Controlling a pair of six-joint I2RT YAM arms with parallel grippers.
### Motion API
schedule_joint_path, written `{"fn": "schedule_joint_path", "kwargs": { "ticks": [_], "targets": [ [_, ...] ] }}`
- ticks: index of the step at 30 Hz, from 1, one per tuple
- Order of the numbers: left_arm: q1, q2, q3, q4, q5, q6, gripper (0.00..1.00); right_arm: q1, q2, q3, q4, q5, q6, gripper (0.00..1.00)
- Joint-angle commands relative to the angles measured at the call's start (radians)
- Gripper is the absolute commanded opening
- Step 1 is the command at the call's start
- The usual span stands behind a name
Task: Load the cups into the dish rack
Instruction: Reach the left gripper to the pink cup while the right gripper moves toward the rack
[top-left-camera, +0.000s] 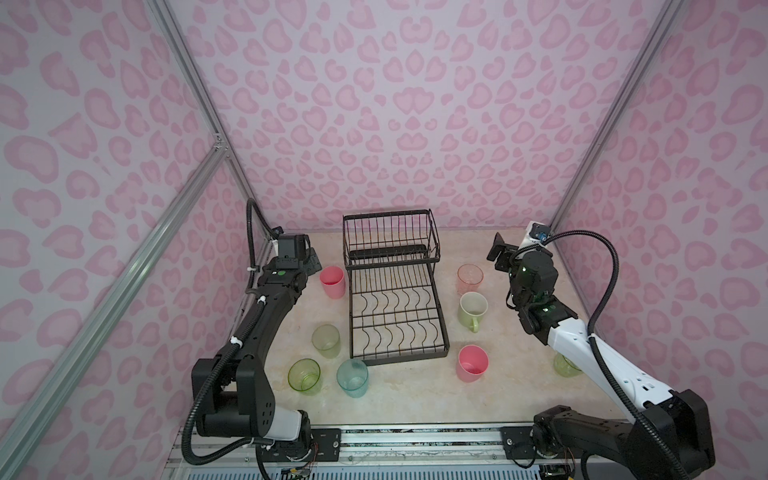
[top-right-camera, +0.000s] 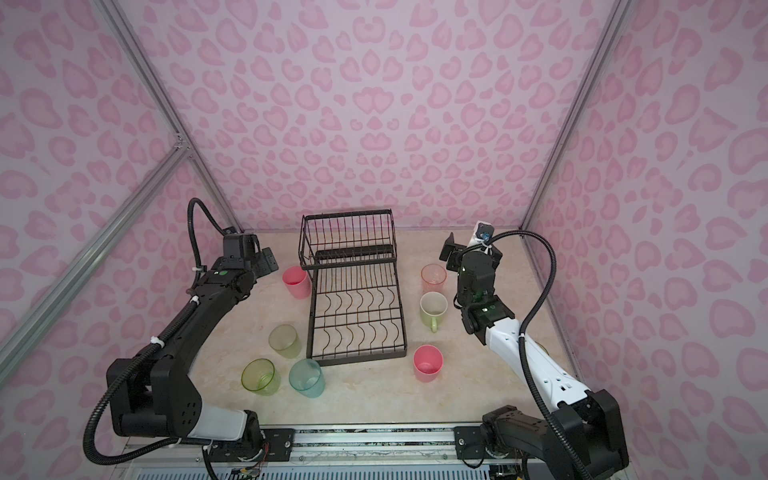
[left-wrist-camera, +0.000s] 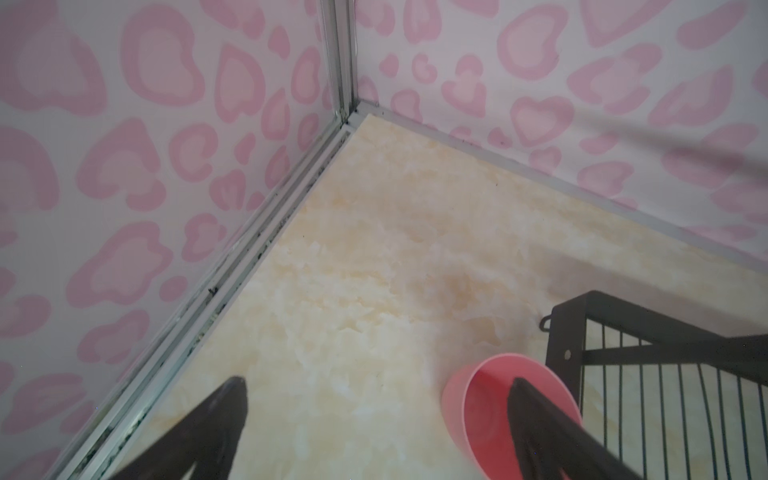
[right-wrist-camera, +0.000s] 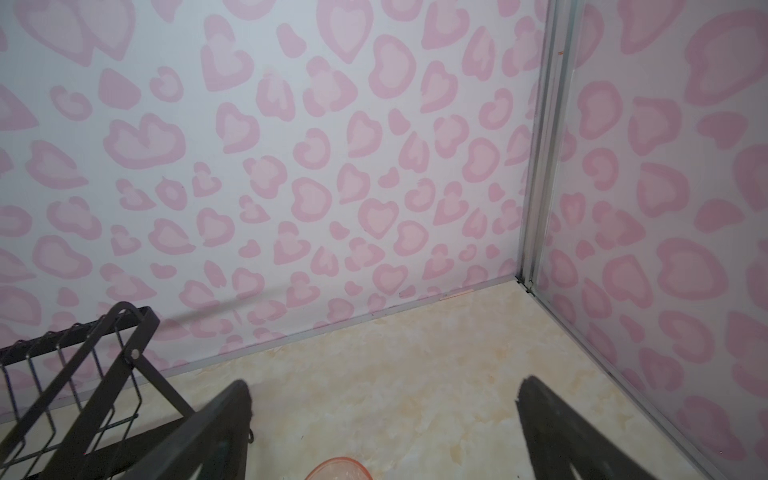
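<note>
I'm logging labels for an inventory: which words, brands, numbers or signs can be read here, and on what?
No text is readable.
Pink cup, green mug, teal cup: plain.
Dish rack: no label.
Walls: heart print only.
Right arm's white link: small dark marks, too small to read.

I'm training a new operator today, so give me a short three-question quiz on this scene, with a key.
1. True or false: the dish rack already holds a cup.
2. The pink cup nearest the left gripper: A) lies in the rack B) stands on the table beside the rack C) is tipped over.
3. Fill in: the left gripper and right gripper are both ____.
Key: 1 false; 2 B; 3 open.
</note>
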Motion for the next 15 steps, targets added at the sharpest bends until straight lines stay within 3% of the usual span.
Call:
{"fn": "schedule_joint_path", "kwargs": {
  "ticks": [1,6,15],
  "targets": [
    [0.003,0.025,0.004,-0.139,0.089,-0.085,0.96,0.015,0.01,0.041,-0.175,-0.078,0.081,0.98],
    [0.004,0.108,0.031,-0.184,0.166,-0.072,0.89,0.022,0.023,0.072,-0.22,-0.218,0.101,0.87],
    [0.007,0.153,0.054,-0.163,0.294,-0.083,0.74,0.072,0.03,0.107,-0.25,-0.268,0.065,0.82]
  ]
}}
